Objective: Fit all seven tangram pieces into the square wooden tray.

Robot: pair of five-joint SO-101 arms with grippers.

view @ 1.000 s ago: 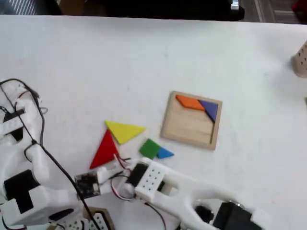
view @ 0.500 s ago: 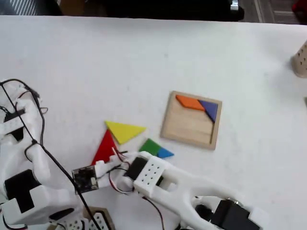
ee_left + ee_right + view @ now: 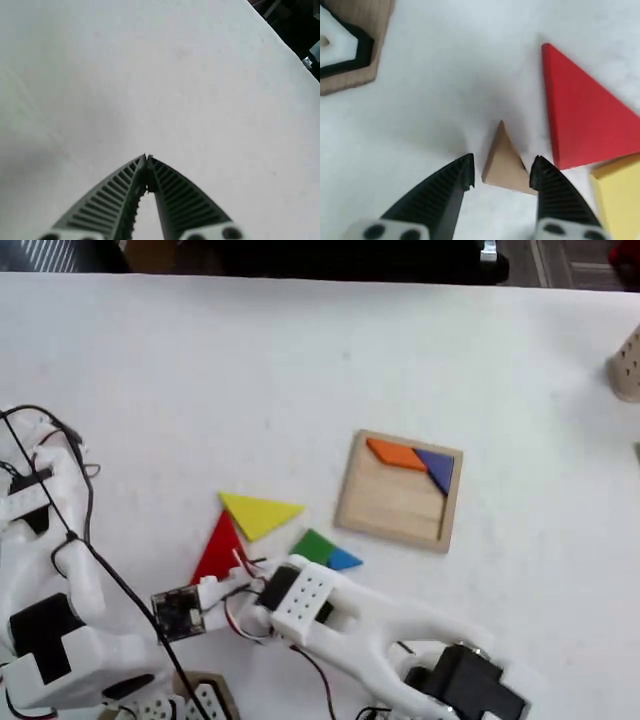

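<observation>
Tan wood makes the small triangle, which lies flat on the bench just beside a corner of the red triangle. The right tool is wide open with the tan piece between its fingers, its tip pointing away. I think a squeeze comes next. The left tool is closed, holding nothing, well apart from the red triangle. The square wooden tray sits far from it.

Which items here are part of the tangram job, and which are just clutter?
Job: square wooden tray; orange parallelogram and dark blue triangle in it; loose yellow triangle, red triangle, green square, small light blue triangle, tan triangle straddled by the open right gripper.

Lying about: beige perforated block at the table's right edge.
</observation>
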